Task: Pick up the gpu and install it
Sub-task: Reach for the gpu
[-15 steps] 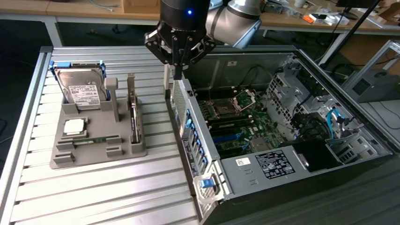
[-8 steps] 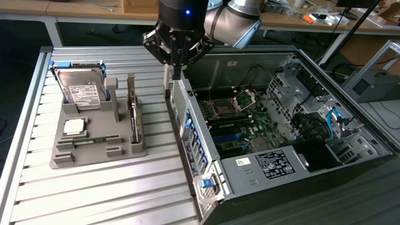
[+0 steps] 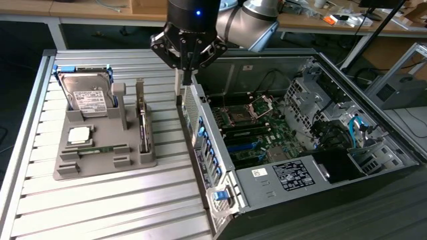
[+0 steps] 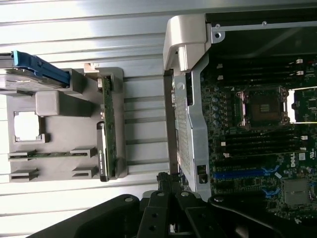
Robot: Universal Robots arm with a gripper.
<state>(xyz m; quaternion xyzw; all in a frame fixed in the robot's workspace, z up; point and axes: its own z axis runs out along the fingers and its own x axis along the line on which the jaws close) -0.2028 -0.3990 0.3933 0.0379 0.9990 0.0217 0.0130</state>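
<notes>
The tool [image 3: 189,79], pressed together with nothing between its fingers, hangs over the open computer case's [image 3: 200,125] rear wall. The gpu [image 3: 141,120] stands on edge in the grey holder [image 3: 100,162] (near the hard drive [image 3: 89,95]) on the surface [image 3: 100,210].

Slatted table [image 3: 100,200]: grey holder [image 3: 93,172], probably computer case [image 3: 191,107] too

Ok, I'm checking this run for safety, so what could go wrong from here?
1. The gripper hangs shut just above the computer case's rear wall. Moving down from here would likely strike metal.
2. The gpu stands on edge in the grey holder, untouched. Shut fingers would probably bump or tip it rather than grasp it.
</notes>
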